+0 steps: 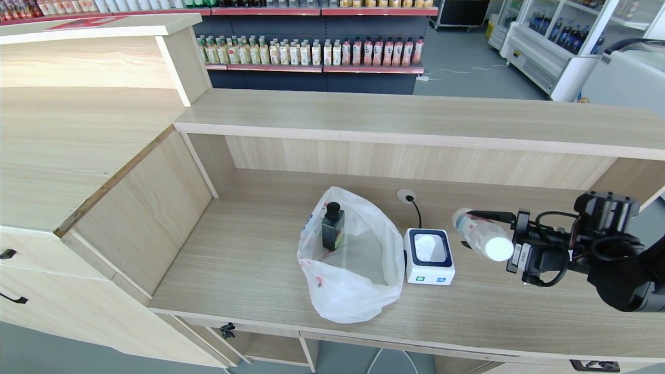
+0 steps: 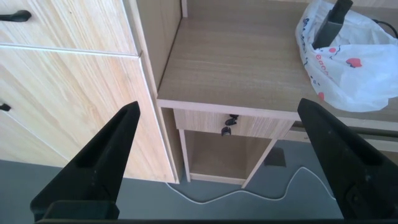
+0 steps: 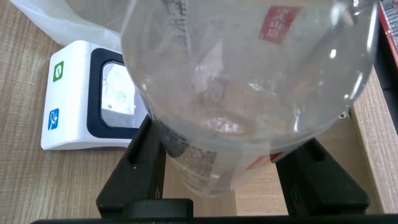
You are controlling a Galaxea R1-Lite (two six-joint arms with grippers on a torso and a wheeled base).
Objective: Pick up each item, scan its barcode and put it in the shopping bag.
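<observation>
In the lower right of the head view, the right gripper point(image 1: 471, 228) pinches a clear plastic bottle point(image 1: 480, 236) between its two black fingers point(image 3: 134, 171). The bottle lies roughly level, crosswise between them, and is held off the wooden counter point(image 1: 234, 259). One end points left toward the white barcode scanner point(image 1: 428, 255), which sits on the counter just left of the bottle, its dark-framed window facing up.

The left gripper point(image 2: 214, 168) has its fingers spread wide with nothing between them. It sits low in front of the counter's front edge, and the bag shows in the upper right of its view.

Left of the scanner, at mid-frame and touching its side, the white shopping bag point(image 1: 353, 291) lies open on the counter. A dark bottle point(image 1: 332, 227) stands upright inside it.

Behind the scanner, a black cable point(image 1: 415, 210) runs to a round port in the counter. Along the top of the frame, store shelves point(image 1: 311, 52) hold rows of drinks.
</observation>
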